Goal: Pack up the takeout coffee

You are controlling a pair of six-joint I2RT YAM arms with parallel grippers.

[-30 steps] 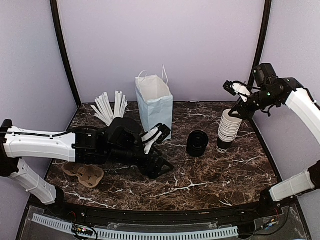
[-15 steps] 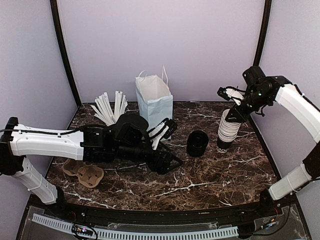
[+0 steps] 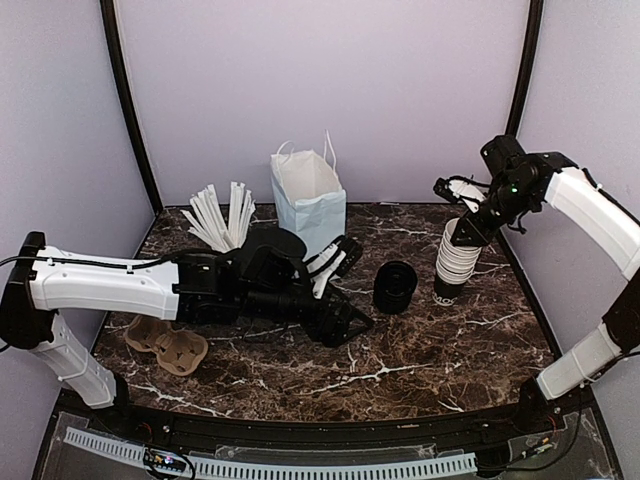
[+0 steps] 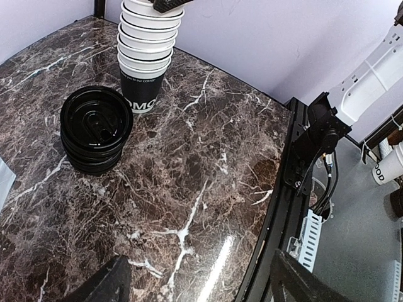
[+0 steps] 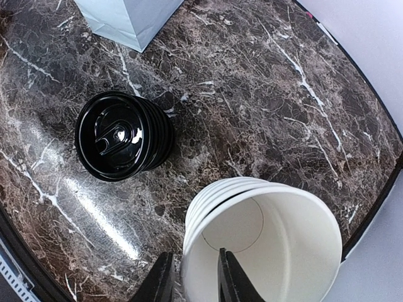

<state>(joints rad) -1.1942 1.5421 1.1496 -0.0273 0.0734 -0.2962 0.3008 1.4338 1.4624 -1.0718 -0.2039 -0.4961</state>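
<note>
Takeout coffee: we find no lidded dark cup in any view, so either none is made up or it lies out of sight.
Right gripper [image 5: 195, 278]: jaws drawn near together astride the rim of the top cup, one finger inside and one outside. Whether they pinch the wall we cannot tell.
Left gripper [image 3: 343, 292]: jaws spread wide with nothing between them, high over the table and facing the lids.
Stack of cups [image 3: 457, 262]: white-rimmed and lidless, the bottom one dark outside, upright at the back right.
Stack of lids [image 3: 396, 286]: black, just beside the cups on their left, not touching them.
Paper bag [image 3: 308, 205]: pale blue, upright, mouth open, at the back centre.
Cup carriers [image 3: 168, 347]: brown pulp, at the near left.
White sticks [image 3: 222, 215]: fanned out at the back left.
Progress: we judge the packing barely begun. A cup has to come off the stack, take a lid and go into the bag.
Table [image 3: 430, 350]: dark glossy marble with white veins and a black rail along the near edge.
Room: plain lilac walls on three sides, with a black pole at each back corner.
</note>
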